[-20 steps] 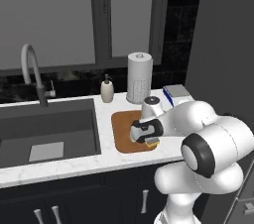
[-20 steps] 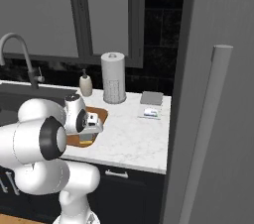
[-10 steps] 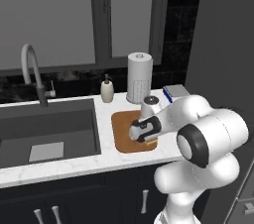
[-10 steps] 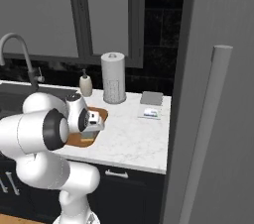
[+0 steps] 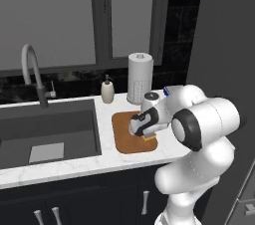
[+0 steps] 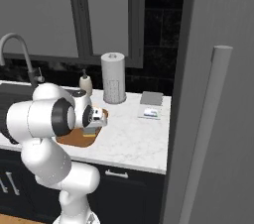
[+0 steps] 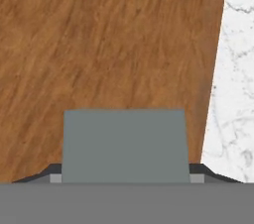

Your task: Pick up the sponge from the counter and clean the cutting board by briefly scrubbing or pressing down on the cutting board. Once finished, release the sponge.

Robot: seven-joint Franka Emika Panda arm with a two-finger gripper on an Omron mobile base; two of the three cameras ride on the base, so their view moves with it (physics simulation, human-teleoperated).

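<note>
Sponge point(image 7: 124, 143) hiding pincer point(image 7: 124, 171) tips

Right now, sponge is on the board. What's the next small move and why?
Probably press down or rub briefly. In the hand view the sponge sits between the gripper tips with the cutting board right beneath it, near the board's edge by the counter. Contact looks made, so scrub before releasing.
</note>
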